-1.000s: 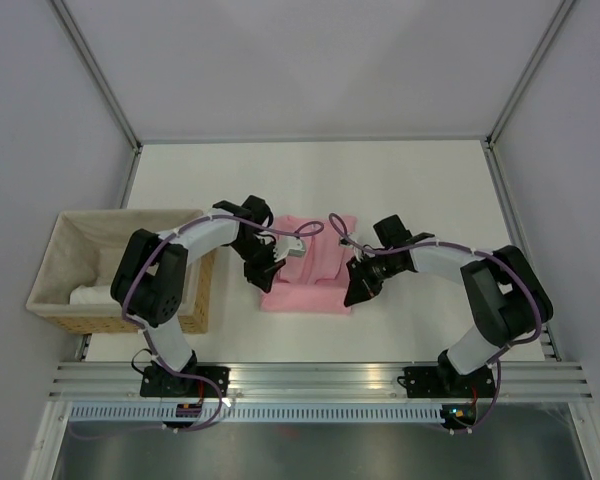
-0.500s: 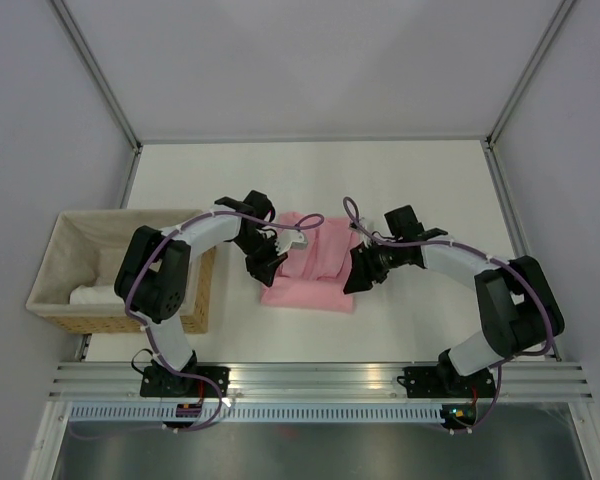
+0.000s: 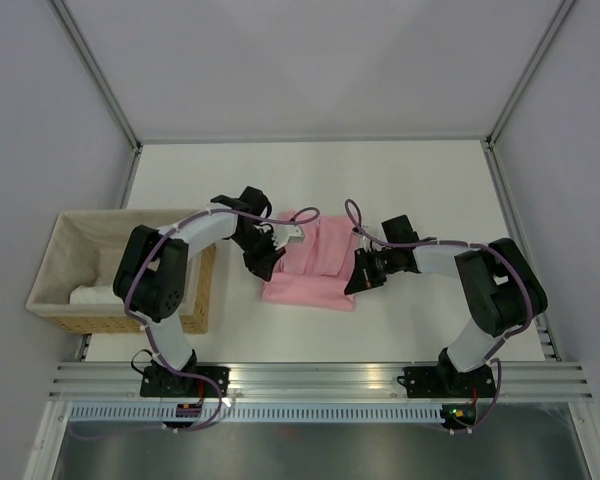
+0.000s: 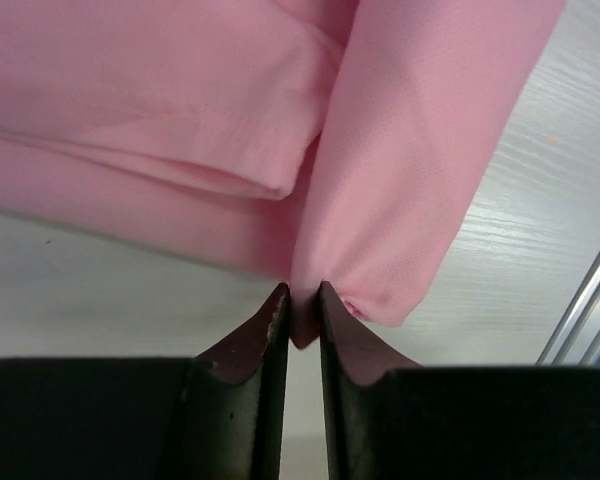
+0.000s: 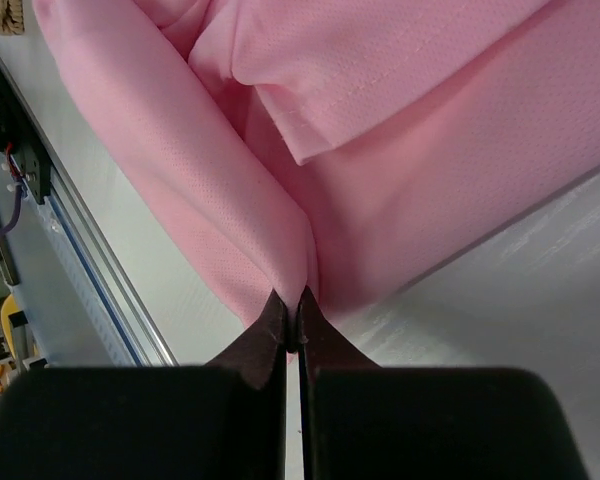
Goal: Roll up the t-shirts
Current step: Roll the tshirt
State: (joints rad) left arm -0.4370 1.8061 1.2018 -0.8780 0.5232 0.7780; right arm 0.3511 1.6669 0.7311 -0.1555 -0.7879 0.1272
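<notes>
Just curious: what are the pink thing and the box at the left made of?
The t-shirt looks like soft, matte knit cloth: fine dotted texture, stitched hem, limp folds. The basket seems woven wicker, brown, with a beige cloth lining; too small to be sure.

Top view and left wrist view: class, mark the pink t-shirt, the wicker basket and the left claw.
pink t-shirt (image 3: 308,285), top view, the flat near half of the cloth.
wicker basket (image 3: 202,295), top view, its right woven wall.
left claw (image 4: 302,298), left wrist view, midway between fingertips pinching the cloth.
</notes>
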